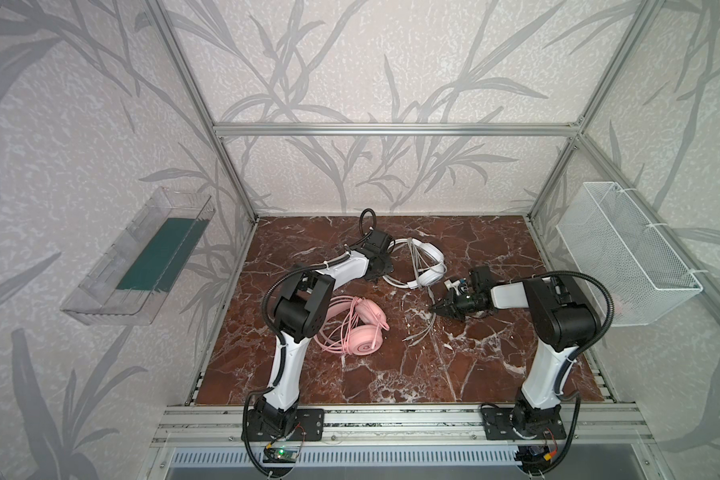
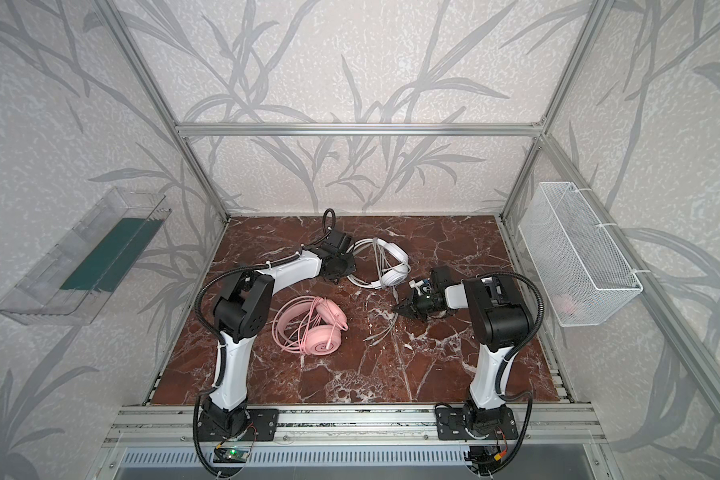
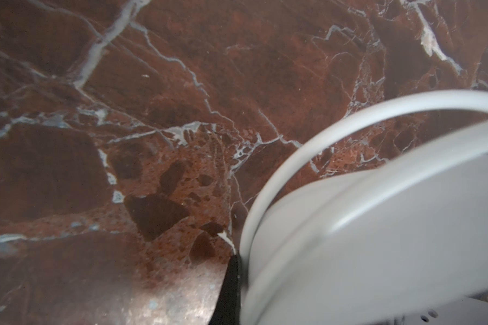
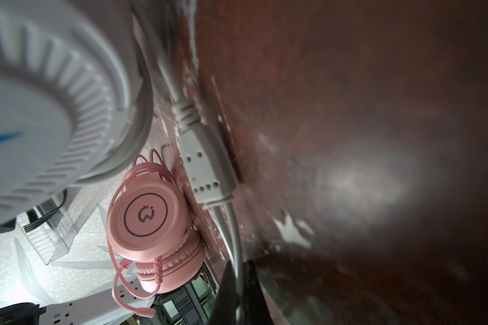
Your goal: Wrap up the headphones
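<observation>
The white headphones [image 1: 427, 266] [image 2: 391, 268] lie at the back middle of the marble table. My left gripper [image 1: 377, 276] [image 2: 337, 277] is shut on their headband [image 3: 364, 225]; one black finger [image 3: 231, 287] shows against it. Their white cable [image 1: 432, 297] runs forward to my right gripper [image 1: 437, 308] [image 2: 400, 308], which is shut on it [image 4: 238, 270] just past the inline splitter [image 4: 206, 171]. The cable's plug ends [image 1: 410, 340] rest on the table. The pink headphones [image 1: 362, 332] [image 2: 321, 332] [image 4: 150, 225] lie front left, their cable looped round them.
A clear plastic bin [image 1: 142, 262] hangs on the left wall and a white wire basket [image 1: 624, 257] on the right. Aluminium frame posts edge the marble table [image 1: 391, 374]. My left arm's elbow [image 1: 304, 307] hangs beside the pink headphones.
</observation>
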Motion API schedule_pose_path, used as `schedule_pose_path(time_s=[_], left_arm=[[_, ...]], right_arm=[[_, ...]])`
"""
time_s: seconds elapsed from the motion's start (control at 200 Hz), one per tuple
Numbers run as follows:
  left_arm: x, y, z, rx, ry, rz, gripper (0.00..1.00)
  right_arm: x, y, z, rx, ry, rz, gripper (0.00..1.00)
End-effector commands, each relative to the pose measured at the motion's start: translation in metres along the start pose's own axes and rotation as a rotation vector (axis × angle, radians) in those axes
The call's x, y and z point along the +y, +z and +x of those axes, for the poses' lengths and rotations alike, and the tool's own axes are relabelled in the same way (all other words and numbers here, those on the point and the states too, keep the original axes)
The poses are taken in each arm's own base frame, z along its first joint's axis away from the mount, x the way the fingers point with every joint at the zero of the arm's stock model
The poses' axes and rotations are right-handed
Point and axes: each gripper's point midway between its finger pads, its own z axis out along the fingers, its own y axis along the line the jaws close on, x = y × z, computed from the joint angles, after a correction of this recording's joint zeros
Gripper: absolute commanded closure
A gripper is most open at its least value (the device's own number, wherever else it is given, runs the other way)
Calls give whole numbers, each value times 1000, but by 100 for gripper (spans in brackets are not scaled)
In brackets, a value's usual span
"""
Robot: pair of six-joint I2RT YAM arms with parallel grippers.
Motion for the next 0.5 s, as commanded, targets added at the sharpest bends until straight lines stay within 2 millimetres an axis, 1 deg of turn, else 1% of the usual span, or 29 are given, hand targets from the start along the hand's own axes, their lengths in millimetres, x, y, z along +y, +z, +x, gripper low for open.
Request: schedule_pose_path(time_s=[0.0,0.095,0.185,0.225,0.405,0.495], left_arm=[[-14,-4,-21,-46,-54,11,100],[-10,4,-12,13,-31,-35,100],[-8,7,-9,32,-17,-58,100],[-7,8,-8,32,-16,-59,100],[-1,11,-5,35,9,-85,100],[1,13,-1,47,14,-89,100]], right_arm=[[7,2,8,-5,-36,21,95],[6,6,15,15,-63,52,93],[4,9,21,31,-75,86,90],[3,8,23,35,-111,94,88],[2,-1,27,34,-187,160,77],[5,-6,29,34,-238,185,71]])
